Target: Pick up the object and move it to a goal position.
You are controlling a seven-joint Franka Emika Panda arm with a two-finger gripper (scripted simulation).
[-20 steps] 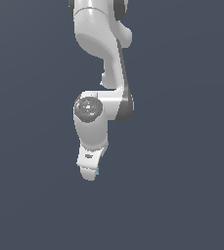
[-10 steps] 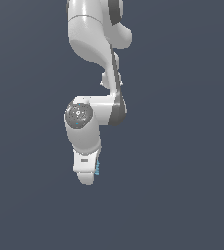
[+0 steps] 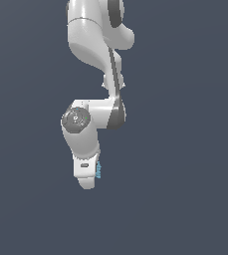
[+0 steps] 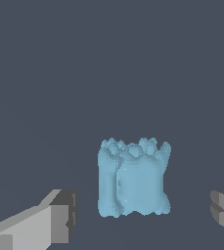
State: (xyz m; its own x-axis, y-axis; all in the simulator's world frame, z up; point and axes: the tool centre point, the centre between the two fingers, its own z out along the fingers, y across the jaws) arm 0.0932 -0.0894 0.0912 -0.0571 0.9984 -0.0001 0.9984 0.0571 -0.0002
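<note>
Overhead-ish, exterior view: white arm (image 3: 93, 64) dropping from top edge, folded at a grey-capped joint, wrist section pointing down toward plain dark grey-blue worktop (image 3: 185, 199). Gripper (image 3: 87, 183) at lowest point of arm, seen from behind its housing; fingertips themselves hidden there. Sliver of light-blue object (image 3: 99, 170) peeking out on exterior view's right edge of housing, rest covered by hand.

Wrist view: object (image 4: 134, 178) plain to see, light blue, lumpy, roughly squarish, bumpy ridge along one edge, vertical crease down its face. Sitting between the two fingers, nearer the left-hand pad than the other as pictured. Fingers (image 4: 62, 215) spread wide, grey pads clear of object on both sides, visible gap of worktop between each pad and blob. Second finger only partly in picture at frame edge. No contact seen on either side.

Whether object rests on worktop or sits slightly off it: cannot tell from either view, no shadow rendered. Height of pads relative to object also unclear; pads appear roughly level with its lower half in wrist view.

Background uniform dark grey-blue everywhere, no markings.
</note>
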